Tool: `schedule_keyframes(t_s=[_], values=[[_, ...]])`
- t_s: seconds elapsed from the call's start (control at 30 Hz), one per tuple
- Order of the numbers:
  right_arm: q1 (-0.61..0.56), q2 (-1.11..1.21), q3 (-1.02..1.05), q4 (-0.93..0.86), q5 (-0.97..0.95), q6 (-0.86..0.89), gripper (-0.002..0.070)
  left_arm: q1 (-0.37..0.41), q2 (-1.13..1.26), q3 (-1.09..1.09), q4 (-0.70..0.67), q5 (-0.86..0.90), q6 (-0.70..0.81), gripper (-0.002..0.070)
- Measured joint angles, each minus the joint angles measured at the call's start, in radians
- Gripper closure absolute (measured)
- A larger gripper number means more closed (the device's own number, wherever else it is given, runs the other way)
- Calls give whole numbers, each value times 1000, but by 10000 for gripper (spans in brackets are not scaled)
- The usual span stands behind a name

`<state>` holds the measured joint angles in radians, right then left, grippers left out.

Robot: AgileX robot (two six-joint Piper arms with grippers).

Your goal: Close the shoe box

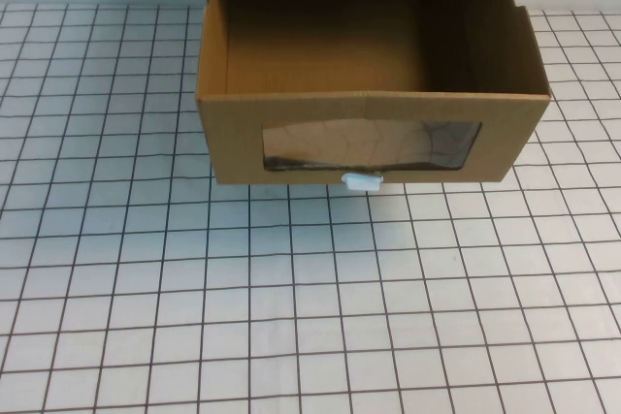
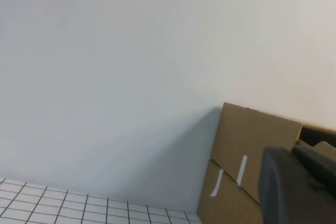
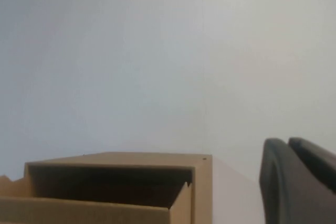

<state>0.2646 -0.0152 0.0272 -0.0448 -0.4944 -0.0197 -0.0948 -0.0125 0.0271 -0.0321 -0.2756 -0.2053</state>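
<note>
1. The left gripper [image 2: 299,187] appears only in the left wrist view, as a dark, blurred shape at the frame's edge. It is off the high view altogether, and whether it is open or closed cannot be told. It holds nothing that can be seen.
2. The gridded table [image 1: 146,269] has a white surface ruled with dark lines and runs back to a plain pale wall [image 2: 131,66].
3. In the left wrist view, the cardboard side of the outer sleeve [image 2: 247,161] stands against the wall, with two short white strips on it.
4. The shoe box [image 1: 369,133] sits at the far middle of the table, slightly right of centre. Its drawer is pulled well out of the outer sleeve towards the robot, and the brown interior is open to view and shows nothing inside.
5. The drawer's front faces the robot. The front's long side runs left to right, and the slide axis runs from the robot towards the wall.
6. A clear plastic window [image 1: 374,144] fills the middle of the front panel.
7. A small white pull tab [image 1: 362,180] juts from the front's bottom edge, just below the window.
8. The right gripper [image 3: 299,182] shows only in the right wrist view, dark and blurred at the frame's edge, apart from the box. Its opening cannot be told.
</note>
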Motion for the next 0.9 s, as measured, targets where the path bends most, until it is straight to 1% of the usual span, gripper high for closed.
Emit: schedule_keyframes(t_s=[0.1,0.17,0.27,0.33,0.43,0.47,0.53,0.6,0.7,0.8,0.9], values=[[0,0,0,5,-24,0,690,0,0,0,0,-27,0,680],[0,0,0,7,-71,0,690,0,0,0,0,-79,-16,680],[0,0,0,13,-236,0,690,0,0,0,0,-238,-91,680],[0,0,0,20,-364,0,690,0,0,0,0,-408,-141,680],[0,0,-14,45,-531,0,690,0,-1,-14,-5,-603,-173,680],[0,0,-36,59,-553,0,690,0,-2,-36,-10,-628,-174,680],[0,0,-111,94,-574,1,690,0,-2,-97,-29,-623,-179,680],[0,0,-208,126,-555,1,690,0,-2,-196,-58,-564,-170,680],[0,0,-399,160,-425,1,690,0,-2,-380,-89,-395,-93,680],[0,-6,-613,200,-174,1,691,0,58,-560,-91,-281,-14,680],[0,0,-785,255,44,-3,690,0,167,-717,-88,-175,14,680]])
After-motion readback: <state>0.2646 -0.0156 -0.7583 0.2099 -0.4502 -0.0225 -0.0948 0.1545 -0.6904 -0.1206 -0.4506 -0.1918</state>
